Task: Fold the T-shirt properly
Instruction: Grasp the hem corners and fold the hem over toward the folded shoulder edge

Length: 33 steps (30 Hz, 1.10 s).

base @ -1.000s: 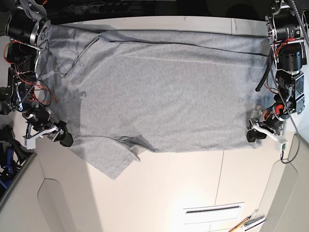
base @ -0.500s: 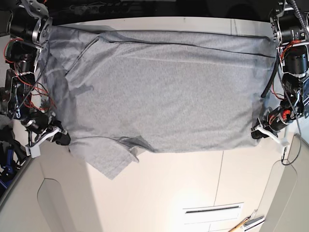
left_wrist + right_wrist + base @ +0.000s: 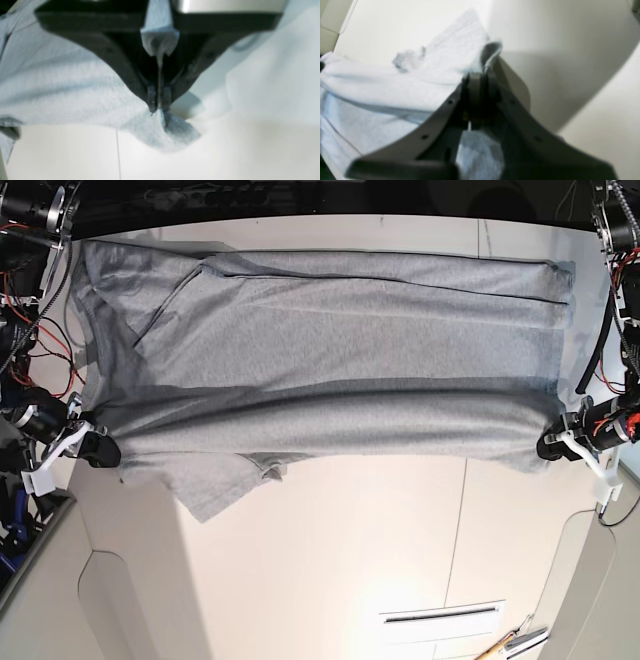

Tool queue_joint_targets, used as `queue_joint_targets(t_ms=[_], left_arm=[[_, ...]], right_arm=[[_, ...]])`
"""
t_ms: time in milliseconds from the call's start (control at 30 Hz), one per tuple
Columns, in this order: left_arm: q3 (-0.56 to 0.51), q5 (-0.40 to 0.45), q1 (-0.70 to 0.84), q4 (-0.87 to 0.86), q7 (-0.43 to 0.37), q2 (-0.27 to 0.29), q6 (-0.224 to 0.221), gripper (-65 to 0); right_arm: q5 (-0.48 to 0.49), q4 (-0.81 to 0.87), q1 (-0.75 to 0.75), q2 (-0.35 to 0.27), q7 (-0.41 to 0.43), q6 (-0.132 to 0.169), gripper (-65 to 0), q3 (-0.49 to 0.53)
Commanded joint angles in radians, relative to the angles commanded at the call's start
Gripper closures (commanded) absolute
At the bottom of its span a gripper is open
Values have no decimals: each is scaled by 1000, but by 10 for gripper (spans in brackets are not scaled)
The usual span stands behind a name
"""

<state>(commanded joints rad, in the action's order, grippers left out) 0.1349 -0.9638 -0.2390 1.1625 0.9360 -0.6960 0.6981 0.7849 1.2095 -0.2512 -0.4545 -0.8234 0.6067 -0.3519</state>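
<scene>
Base view, left to right. Right gripper (image 3: 112,458) at left, clenched on the T-shirt's near left corner; a bit of grey cloth sticks out past its tips in the right wrist view. T-shirt (image 3: 350,350) spread wide across the table (image 3: 330,580), between the two arms, light grey. Near edge pulled into a long band from gripper to gripper, sagging slightly in the middle. Below the band, toward the left, a loose flap of cloth with a pointed end lies on the table. Far edge has a fold line running side to side, with bunched cloth at far left. Left gripper (image 3: 549,450) at right, clenched on the near right corner; a small tuft pokes out beyond its tips. Pens (image 3: 522,643) lie on the table at near right, beside a white slotted panel (image 3: 441,621).
</scene>
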Motion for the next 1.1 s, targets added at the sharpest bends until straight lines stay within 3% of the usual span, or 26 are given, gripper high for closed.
queue_joint_targets(t_ms=[133,333,367,433,467,633,767,933,1100], left_arm=[[0,-5,163,155,3,-51,0,0],[4,-4,293,243,-31,-43,0,0],[4,-3,295,243,-31,-36,0,0],[4,-2,294,243,-36,-27,0,0],[4,-2,292,243,-43,-23,0,0],[4,6,295,243,-41,-9,0,0],[4,10,295,243,-42,-7,0,0],[4,10,295,243,-41,-1,0,0],[4,10,295,243,-41,0,0,0]], right_arm=[[-1,29,75,-16,0,0,0,0],[-45,28,179,-8,21,-8,0,0],[-48,28,192,-8,27,-8,-62,0],[-48,28,199,-8,45,-20,-258,-2],[-44,29,195,-8,48,-20,-308,-5],[-45,31,181,-8,184,-20,-317,-45],[-67,30,108,10,192,-20,-317,-54],[-241,5,13,85,278,-27,-317,-37],[-359,-203,-102,113,394,-27,-317,93]])
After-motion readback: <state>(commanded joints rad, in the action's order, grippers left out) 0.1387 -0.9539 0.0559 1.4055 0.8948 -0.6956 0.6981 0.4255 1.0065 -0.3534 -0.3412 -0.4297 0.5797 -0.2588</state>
